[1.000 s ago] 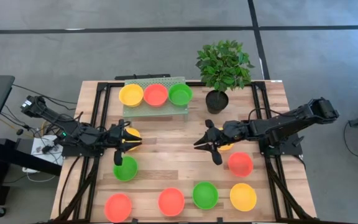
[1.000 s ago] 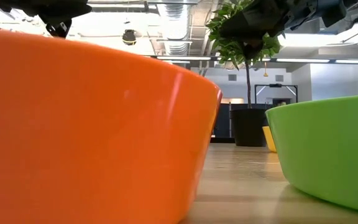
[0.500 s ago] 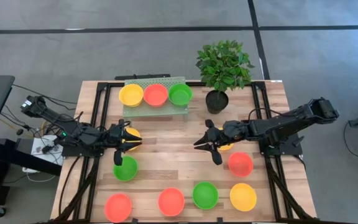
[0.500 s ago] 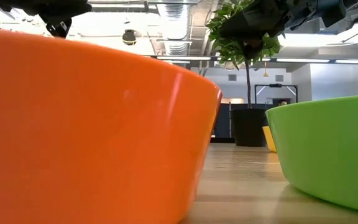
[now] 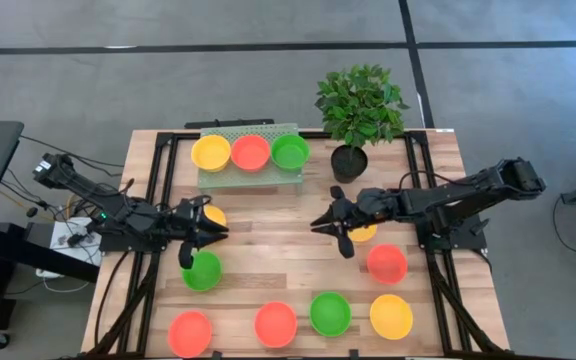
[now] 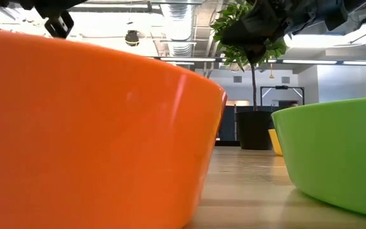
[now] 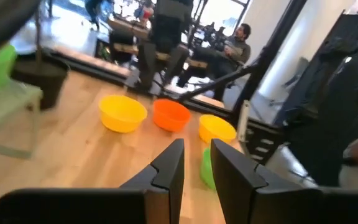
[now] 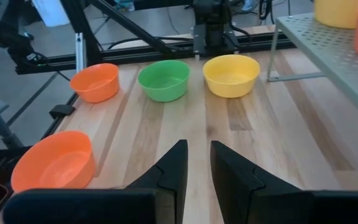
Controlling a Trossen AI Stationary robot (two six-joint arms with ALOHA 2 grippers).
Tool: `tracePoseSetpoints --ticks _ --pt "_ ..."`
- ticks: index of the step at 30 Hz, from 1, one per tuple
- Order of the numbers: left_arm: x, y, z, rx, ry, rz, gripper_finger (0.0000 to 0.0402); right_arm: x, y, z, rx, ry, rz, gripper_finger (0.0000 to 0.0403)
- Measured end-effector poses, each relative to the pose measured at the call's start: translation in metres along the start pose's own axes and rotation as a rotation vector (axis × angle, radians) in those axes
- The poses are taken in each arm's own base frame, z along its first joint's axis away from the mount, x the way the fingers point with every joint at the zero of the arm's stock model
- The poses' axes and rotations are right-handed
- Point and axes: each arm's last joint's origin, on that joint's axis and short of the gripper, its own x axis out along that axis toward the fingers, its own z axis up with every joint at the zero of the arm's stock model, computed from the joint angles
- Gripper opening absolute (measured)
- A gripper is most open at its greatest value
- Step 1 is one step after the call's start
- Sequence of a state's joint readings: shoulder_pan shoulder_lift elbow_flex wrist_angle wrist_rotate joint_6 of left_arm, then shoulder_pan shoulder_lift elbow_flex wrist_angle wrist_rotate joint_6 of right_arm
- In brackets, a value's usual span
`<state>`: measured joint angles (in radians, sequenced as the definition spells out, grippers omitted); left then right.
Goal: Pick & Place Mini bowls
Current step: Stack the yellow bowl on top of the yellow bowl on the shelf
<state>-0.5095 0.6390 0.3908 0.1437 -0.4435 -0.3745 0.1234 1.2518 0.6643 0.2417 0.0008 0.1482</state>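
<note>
Several mini bowls sit base down on the wooden table: a yellow one under my left gripper, a green one, red ones, another green and yellow. A further yellow bowl lies just behind my right gripper. Both grippers hover above the table and point toward each other. A narrow gap with nothing in it shows between the fingers of the left gripper and of the right gripper.
A pale green perforated rack at the far middle carries a yellow, a red and a green bowl. A potted plant stands to its right. Bare wood lies between the two grippers. People sit in the room beyond the table.
My left gripper has rolled about its own axis while staying in place, and now covers more of the yellow bowl under it. My right gripper has swung slightly toward the table's far edge, uncovering more of the yellow bowl behind it. No bowl has moved.
</note>
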Motion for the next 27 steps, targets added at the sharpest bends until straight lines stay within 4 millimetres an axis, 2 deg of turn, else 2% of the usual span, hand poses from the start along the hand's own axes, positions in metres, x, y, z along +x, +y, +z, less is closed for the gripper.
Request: tracePoseSetpoints --ticks 4,13,19,27 --pt "0.009 -0.002 -0.004 0.032 0.083 0.037 0.0081 0.000 -0.003 0.000 0.003 -0.001 -0.009 0.0065" --pt "0.028 -0.018 0.026 0.041 0.448 0.209 0.0081 0.000 -0.007 0.001 0.009 -0.004 -0.025 0.0065" --pt "0.037 -0.014 0.002 0.003 0.643 0.301 0.0092 0.000 -0.013 0.002 0.017 -0.007 -0.045 0.0065" --pt "0.052 0.005 -0.026 -0.023 0.747 0.453 0.0163 0.000 -0.014 0.002 0.021 -0.008 -0.050 0.0065"
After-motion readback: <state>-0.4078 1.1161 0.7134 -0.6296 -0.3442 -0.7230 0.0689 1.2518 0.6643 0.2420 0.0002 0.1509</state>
